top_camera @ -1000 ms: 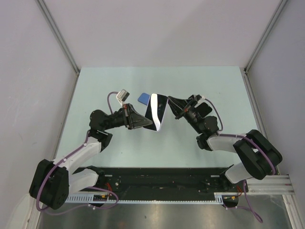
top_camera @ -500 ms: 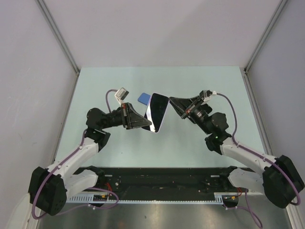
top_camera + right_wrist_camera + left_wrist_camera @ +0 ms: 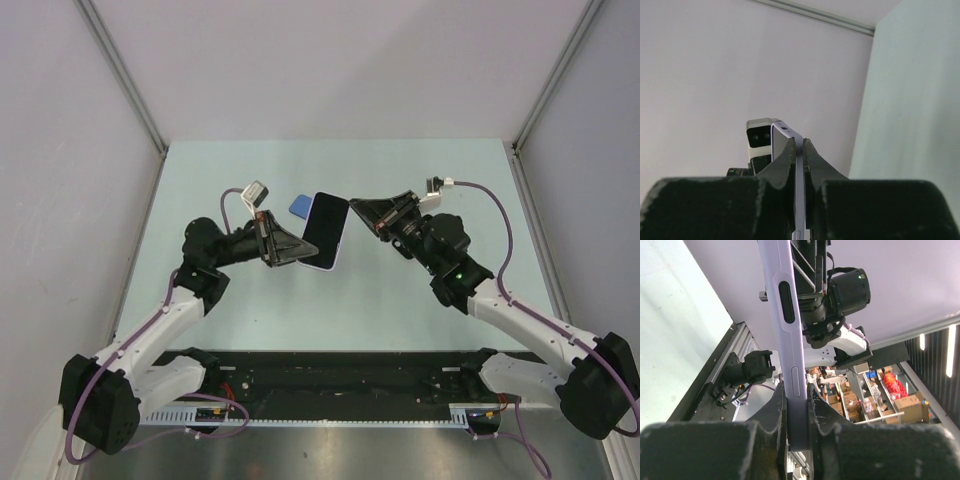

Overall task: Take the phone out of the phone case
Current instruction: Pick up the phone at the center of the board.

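The phone [image 3: 325, 230], inside its lilac phone case [image 3: 790, 365], hung over the counter [image 3: 250, 170], long axis running roughly front to back. The jaws of the left arm [image 3: 215, 250] clamped its near end, those of the right arm [image 3: 450, 260] its far corner.

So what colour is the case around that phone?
The phone case is pale lilac, clearest along its edge in the left wrist view.

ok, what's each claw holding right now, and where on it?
Both clamp the cased phone: left claw at its near-left corner, right claw at its far-right corner.
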Controlling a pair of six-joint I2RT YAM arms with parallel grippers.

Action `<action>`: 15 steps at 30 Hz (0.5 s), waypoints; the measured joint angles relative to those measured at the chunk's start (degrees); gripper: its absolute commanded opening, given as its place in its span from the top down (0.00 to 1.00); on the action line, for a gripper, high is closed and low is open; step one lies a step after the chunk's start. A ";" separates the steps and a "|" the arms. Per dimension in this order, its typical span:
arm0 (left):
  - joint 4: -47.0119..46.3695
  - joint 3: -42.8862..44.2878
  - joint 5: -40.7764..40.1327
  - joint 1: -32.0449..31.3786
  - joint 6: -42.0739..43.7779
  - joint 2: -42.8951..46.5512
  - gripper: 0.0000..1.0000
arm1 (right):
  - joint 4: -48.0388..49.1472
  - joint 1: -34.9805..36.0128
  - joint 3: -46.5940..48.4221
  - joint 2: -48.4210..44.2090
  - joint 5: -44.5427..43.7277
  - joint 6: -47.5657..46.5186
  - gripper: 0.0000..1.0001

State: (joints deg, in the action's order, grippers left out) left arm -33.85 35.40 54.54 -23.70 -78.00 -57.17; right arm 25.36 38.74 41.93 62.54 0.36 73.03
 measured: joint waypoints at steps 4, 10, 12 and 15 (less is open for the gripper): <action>4.33 0.35 -1.51 0.17 0.33 0.17 1.00 | -5.49 1.25 2.27 1.53 -3.76 -2.23 1.00; 10.12 1.18 -2.58 0.15 1.60 0.83 1.00 | -13.20 3.63 5.09 2.23 -9.29 -4.92 1.00; 11.63 1.55 -2.80 0.15 2.08 0.94 1.00 | -15.78 4.33 6.12 2.29 -10.99 -5.79 1.00; 13.62 2.05 -2.91 0.07 3.06 0.94 1.00 | -19.26 5.22 7.61 2.29 -13.18 -7.02 1.00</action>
State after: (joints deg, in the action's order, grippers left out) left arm -20.23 37.45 51.64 -23.64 -74.94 -56.23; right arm 6.11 43.97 49.54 64.84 -12.82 66.02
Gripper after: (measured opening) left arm 0.172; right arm 0.042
